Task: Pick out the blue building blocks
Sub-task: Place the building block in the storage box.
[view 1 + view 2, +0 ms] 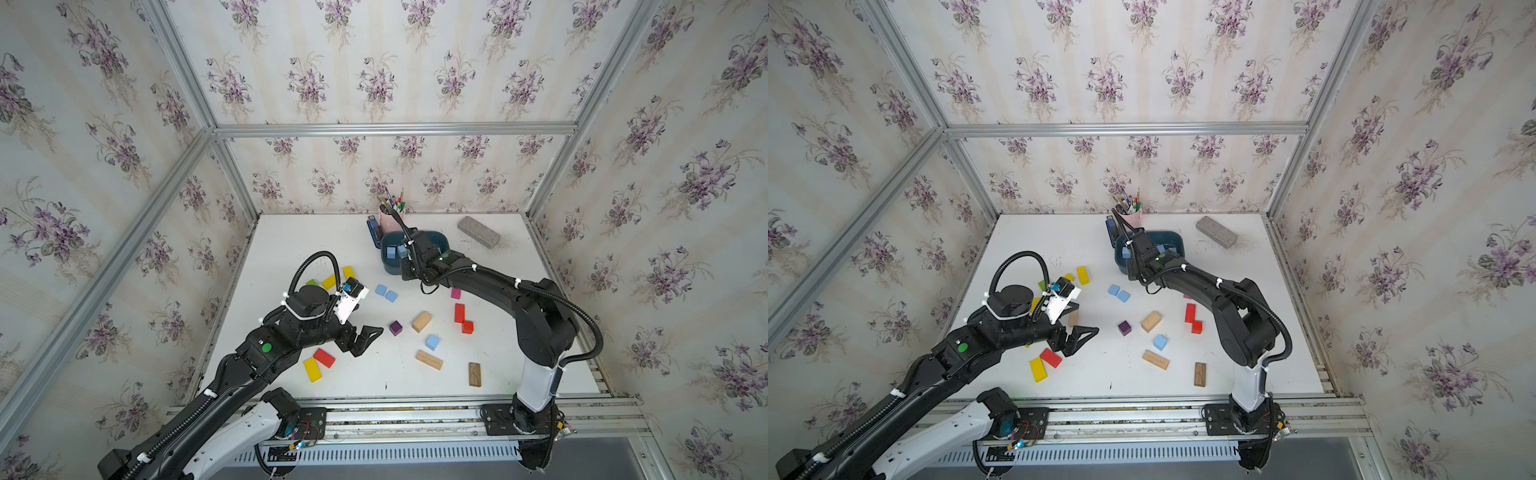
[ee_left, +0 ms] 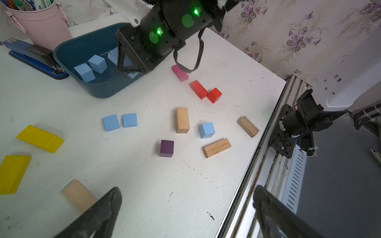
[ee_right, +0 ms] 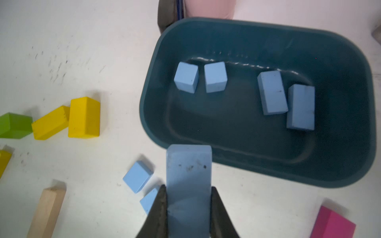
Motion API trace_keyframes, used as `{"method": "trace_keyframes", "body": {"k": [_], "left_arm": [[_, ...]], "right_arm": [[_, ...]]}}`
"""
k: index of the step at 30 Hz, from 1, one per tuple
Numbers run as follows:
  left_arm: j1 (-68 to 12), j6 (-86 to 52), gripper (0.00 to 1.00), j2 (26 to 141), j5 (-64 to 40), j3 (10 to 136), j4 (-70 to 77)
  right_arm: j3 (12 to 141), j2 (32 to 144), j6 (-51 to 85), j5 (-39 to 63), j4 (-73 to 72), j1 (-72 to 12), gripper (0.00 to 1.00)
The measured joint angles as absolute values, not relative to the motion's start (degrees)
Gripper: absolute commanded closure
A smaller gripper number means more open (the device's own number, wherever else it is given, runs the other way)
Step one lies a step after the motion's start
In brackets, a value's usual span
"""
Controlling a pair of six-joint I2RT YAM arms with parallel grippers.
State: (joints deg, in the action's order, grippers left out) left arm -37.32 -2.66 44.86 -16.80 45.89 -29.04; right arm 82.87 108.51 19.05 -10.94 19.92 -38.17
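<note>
The right gripper (image 3: 188,188) is clamping a long blue bar (image 3: 188,164) between its closed-in jaws, and the bar's far tip is reaching over the near rim of the dark teal tub (image 3: 340,61), which is sitting toward the far side of the white table (image 1: 291,249). Four blue blocks are lying inside the tub: two cubes (image 3: 186,77) side by side toward its left end and two bars (image 3: 272,92) touching each other toward its right end. A pair of blue cubes (image 1: 381,289) is lying on the table just near of the tub, almost touching. A lone blue cube (image 1: 432,342) is sitting nearer, between a tan block (image 1: 421,321) and a wooden bar (image 1: 429,360). The left gripper (image 1: 368,341) is hanging above the table just left of the purple cube (image 1: 395,328), with its jaws spread wide and gripping nothing.
</note>
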Motion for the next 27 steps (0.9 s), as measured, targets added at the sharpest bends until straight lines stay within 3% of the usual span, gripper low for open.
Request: {"method": "trace_keyframes", "body": {"k": [18,27], "left_arm": [[-37.3,-2.52,0.01,44.31,-16.62,45.89,-29.12],[-37.3,-2.52,0.01,44.12,-16.62,45.89,-29.12]], "right_arm": [[110.96,132.11,17.32,-9.63,29.08,-28.16,0.77],[112.86,135.15,17.63,-7.94,31.27,-27.94,0.53]]}}
